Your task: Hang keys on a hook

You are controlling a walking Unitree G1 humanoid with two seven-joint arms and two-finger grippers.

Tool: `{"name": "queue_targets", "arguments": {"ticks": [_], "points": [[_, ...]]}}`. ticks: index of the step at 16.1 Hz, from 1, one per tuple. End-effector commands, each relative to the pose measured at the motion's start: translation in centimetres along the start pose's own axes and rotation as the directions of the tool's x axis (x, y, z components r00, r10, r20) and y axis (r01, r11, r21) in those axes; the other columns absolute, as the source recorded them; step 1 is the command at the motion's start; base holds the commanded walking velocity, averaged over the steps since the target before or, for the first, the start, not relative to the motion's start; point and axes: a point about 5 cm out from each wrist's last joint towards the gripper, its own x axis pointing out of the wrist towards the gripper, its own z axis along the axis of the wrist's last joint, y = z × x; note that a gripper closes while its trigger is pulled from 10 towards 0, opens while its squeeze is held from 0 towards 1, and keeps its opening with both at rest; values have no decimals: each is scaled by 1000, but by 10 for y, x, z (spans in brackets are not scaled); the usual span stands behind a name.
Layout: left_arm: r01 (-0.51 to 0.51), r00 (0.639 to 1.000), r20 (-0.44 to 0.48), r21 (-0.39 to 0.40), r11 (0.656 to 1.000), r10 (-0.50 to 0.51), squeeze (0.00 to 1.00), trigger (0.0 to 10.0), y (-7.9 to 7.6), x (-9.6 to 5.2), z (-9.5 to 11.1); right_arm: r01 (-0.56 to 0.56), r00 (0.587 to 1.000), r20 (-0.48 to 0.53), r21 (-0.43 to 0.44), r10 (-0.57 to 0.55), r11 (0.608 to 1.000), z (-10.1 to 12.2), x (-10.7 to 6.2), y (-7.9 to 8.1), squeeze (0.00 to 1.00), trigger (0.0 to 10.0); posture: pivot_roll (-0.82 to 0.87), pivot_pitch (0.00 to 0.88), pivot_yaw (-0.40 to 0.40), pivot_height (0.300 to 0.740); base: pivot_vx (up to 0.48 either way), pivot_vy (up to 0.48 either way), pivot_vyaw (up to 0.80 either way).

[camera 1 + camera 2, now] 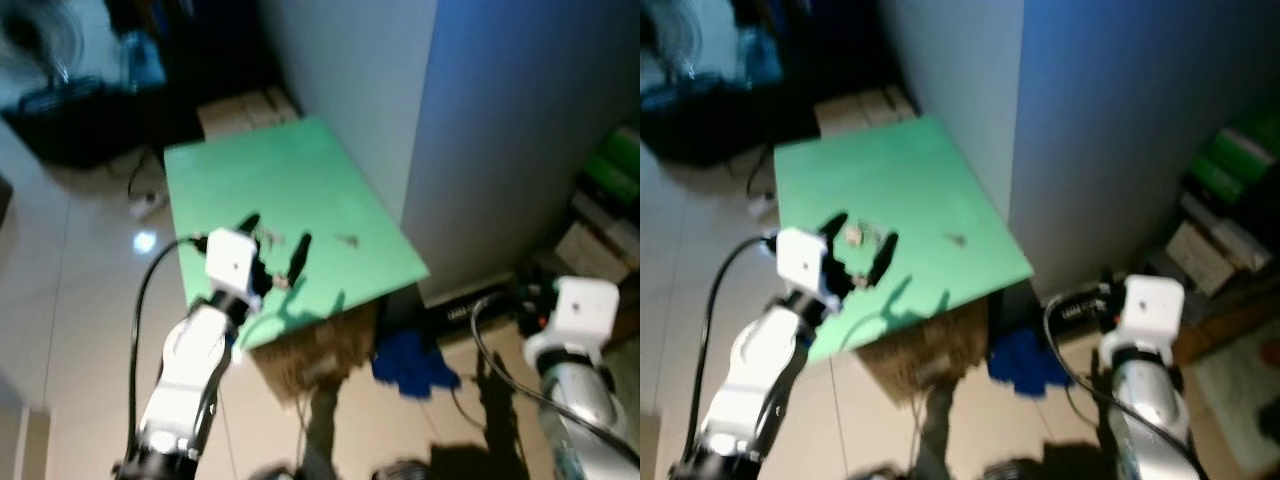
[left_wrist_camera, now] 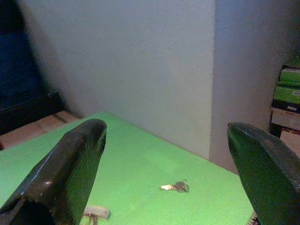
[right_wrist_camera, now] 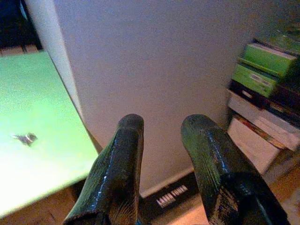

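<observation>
A small bunch of keys (image 1: 348, 240) lies on the green table top (image 1: 300, 170), toward its right edge; the left wrist view shows these keys (image 2: 176, 187) ahead of the fingers. My left gripper (image 1: 275, 238) hovers well above the table's near part, open, nothing between its fingers (image 2: 70, 164). A small pale object (image 2: 96, 213) lies on the table under that gripper. My right gripper (image 3: 161, 124) is held off the table's right side, facing the grey wall, open by a narrow gap and holding nothing. The picture is blurred.
The green top rests on a cardboard box (image 1: 310, 355) against a blue-grey wall (image 1: 500, 120). A blue cloth (image 1: 410, 365) and a black box with white lettering lie on the floor to the right. Green and white boxes (image 3: 262, 65) are stacked at far right. Cables trail on the floor.
</observation>
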Motion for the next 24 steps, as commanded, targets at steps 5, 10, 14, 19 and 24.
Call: {"name": "queue_targets", "arguments": {"ticks": [5,10,14,19,24], "points": [[-70,997,-42,16,997,71,0,10000,14,-8,-9,-217,976,9,-18,217,976,3,-9,28,0,10000,-185,116,99,740,419,0,113],[-97,994,-45,15,995,98,0,10000,16,-15,-10,-387,922,-34,-71,385,919,-3,-13,48,0,10000,-172,123,76,740,417,0,800],[-87,986,-143,23,996,90,0,10000,19,-37,-24,-481,875,-92,-42,476,876,-13,-20,56,0,10000,-158,130,60,740,91,0,200],[21,975,-219,-87,996,-40,0,10000,2,-46,-35,-474,875,-135,-49,465,879,-24,-25,50,0,10000,-158,112,72,740,0,0,0],[47,973,-224,-59,997,-59,0,10000,2,-31,-36,-504,833,-284,-36,474,863,-48,-12,55,1000,10000,-170,109,97,740,0,0,0]]}}
